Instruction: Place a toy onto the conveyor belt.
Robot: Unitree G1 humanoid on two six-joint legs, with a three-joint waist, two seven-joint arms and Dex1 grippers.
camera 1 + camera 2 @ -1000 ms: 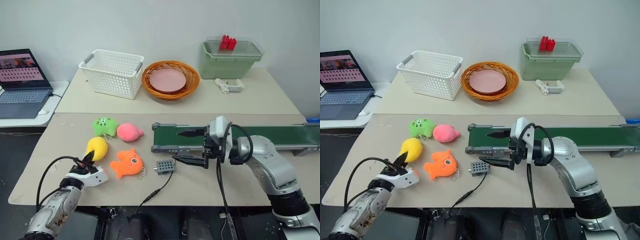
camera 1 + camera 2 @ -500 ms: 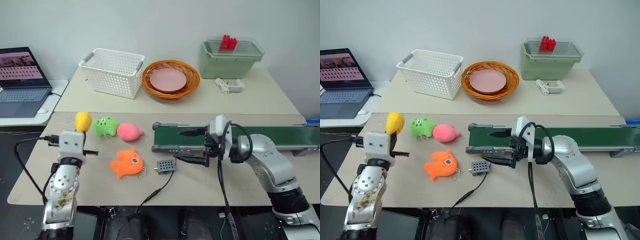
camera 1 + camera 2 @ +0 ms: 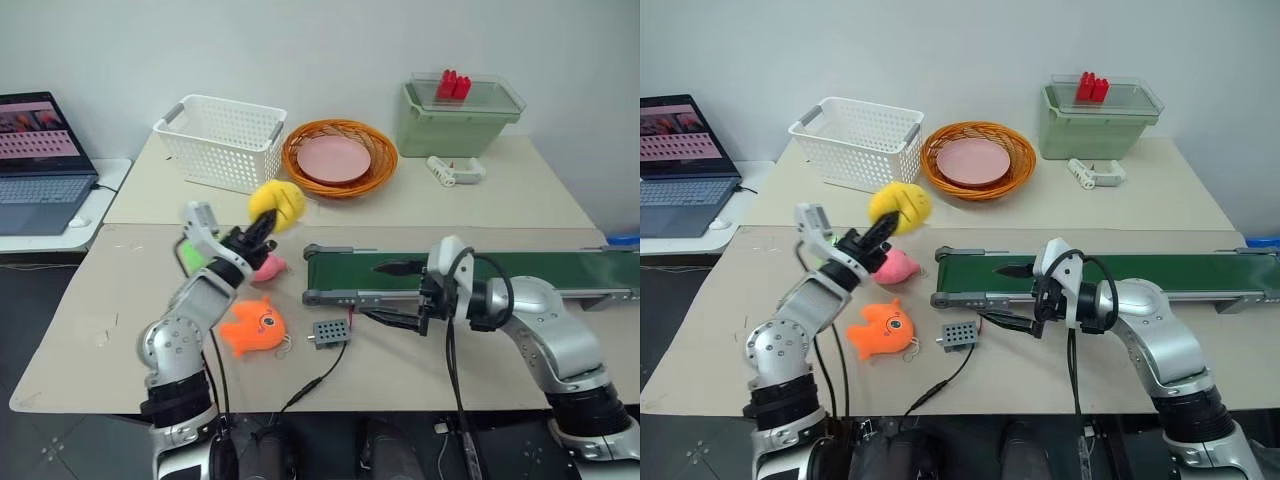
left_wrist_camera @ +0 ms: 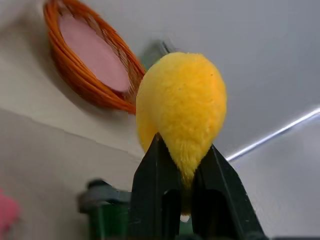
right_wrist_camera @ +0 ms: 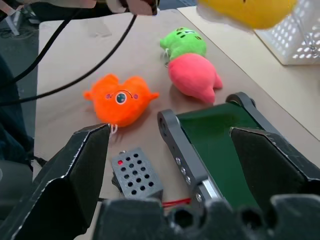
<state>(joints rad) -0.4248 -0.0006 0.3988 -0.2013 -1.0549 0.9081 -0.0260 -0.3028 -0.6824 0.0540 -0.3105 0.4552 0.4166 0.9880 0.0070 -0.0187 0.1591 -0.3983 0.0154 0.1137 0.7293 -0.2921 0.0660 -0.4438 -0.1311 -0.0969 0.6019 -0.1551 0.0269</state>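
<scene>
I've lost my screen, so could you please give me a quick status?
Left claw shut on yellow toy, airborne. Right claw open beside conveyor belt. Belt clear.

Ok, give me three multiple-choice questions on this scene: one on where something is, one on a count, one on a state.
1. Where is the pink plate?
A. in the orange basket
B. on the belt
C. in the white basket

2. How many plush toys lie on the table?
A. one
B. three
C. five

3. The left gripper is:
A. open over the table
B. shut on the yellow toy
C. resting on the belt

Key: 1 A, the plate sits in the orange basket. 2 B, green, pink, orange fish. 3 B, its fingers pinch the yellow toy, held in the air short of the belt.
</scene>
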